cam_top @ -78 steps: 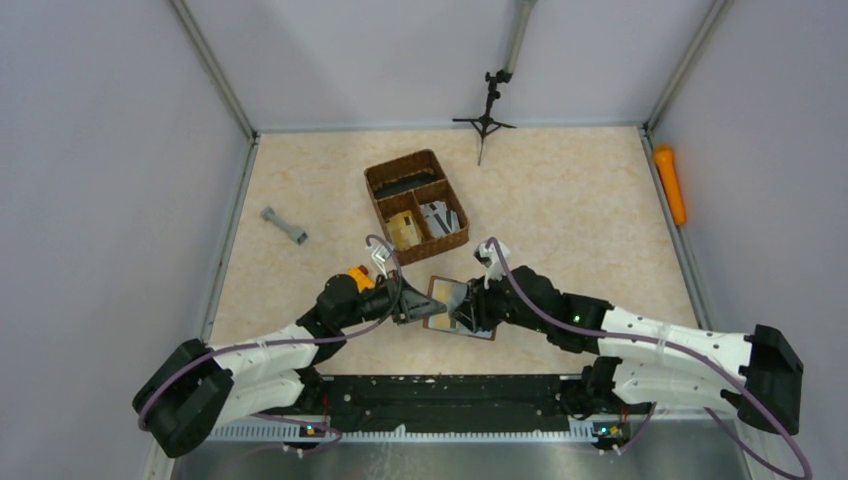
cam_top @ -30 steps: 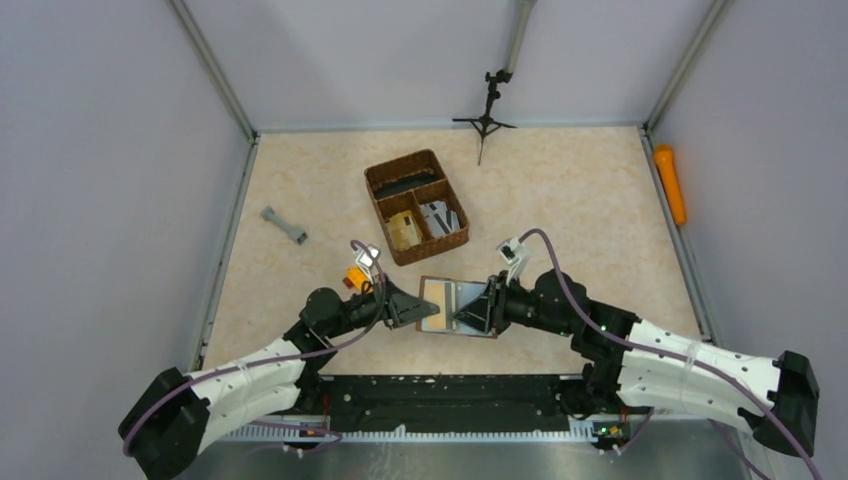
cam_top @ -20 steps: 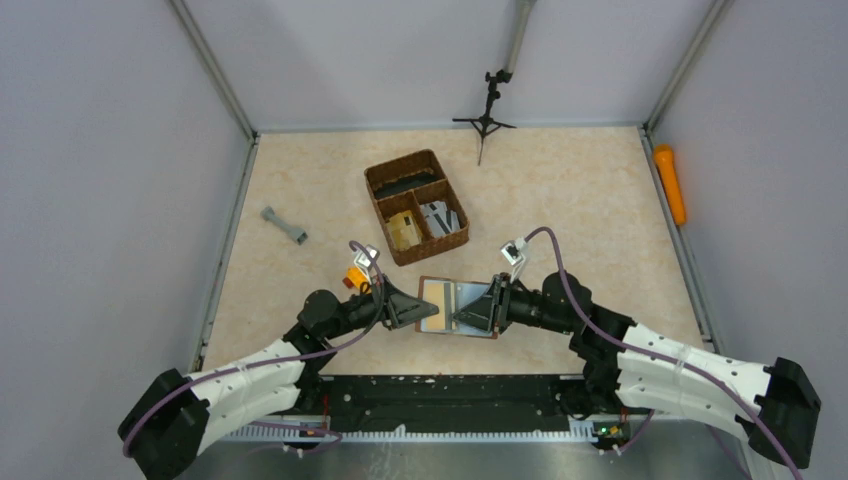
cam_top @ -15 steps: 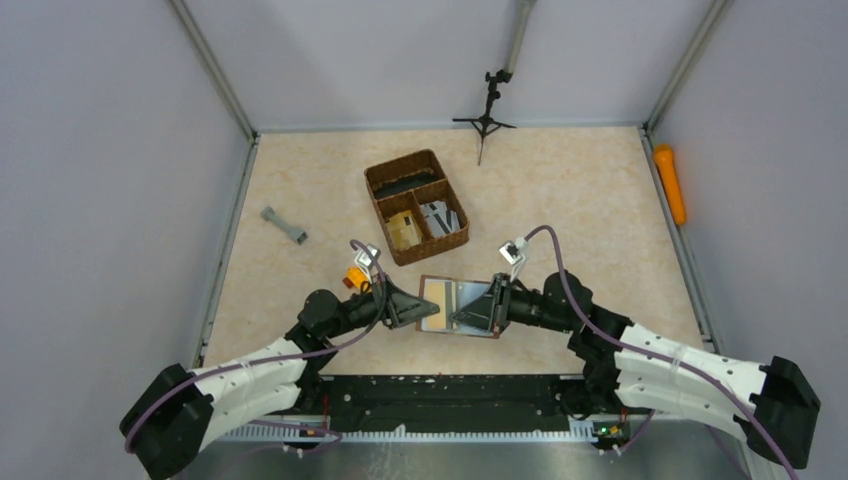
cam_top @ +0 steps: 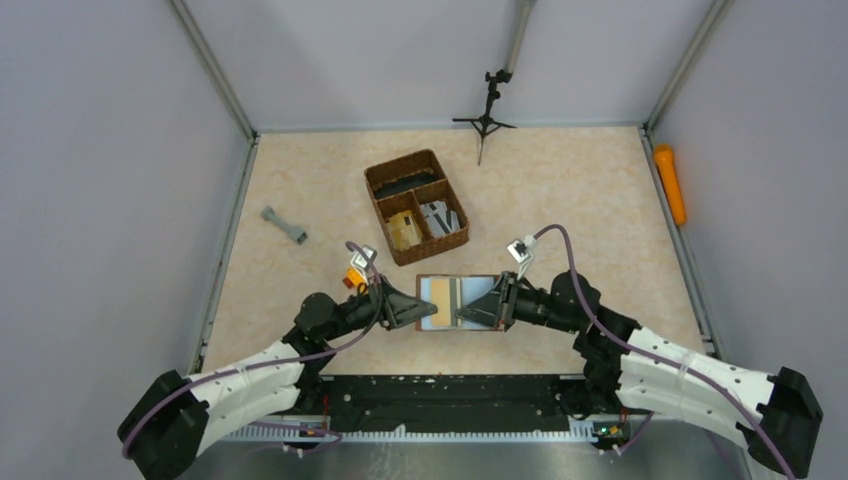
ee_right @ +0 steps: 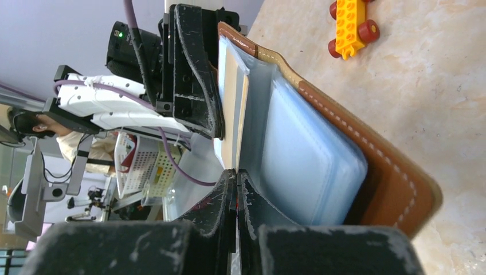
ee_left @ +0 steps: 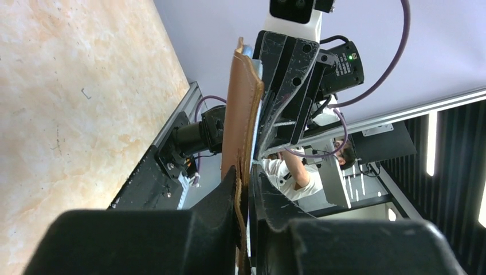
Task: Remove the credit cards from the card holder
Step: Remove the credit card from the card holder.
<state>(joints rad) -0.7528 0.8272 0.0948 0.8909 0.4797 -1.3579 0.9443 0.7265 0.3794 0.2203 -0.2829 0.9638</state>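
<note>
I'm holding the card holder [cam_top: 447,297] open above the counter [cam_top: 580,210] between 2 hands — left hand [ee_left: 245,172] clamped on its leather edge as anchor, right hand [ee_right: 236,175] pinched shut on a credit card [ee_right: 234,114], to pull it free.

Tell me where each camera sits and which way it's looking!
Top external: above, behind the arms, looking down at the table; both arms show, left gripper and right gripper meeting at the card holder.
Left wrist: looks along its own fingers, past the edge-on card holder, at the right gripper.
Right wrist: looks along its own fingers into the open card holder, toward the left gripper.
Shared: every view sees the card holder; each wrist view sees the other gripper.
</note>
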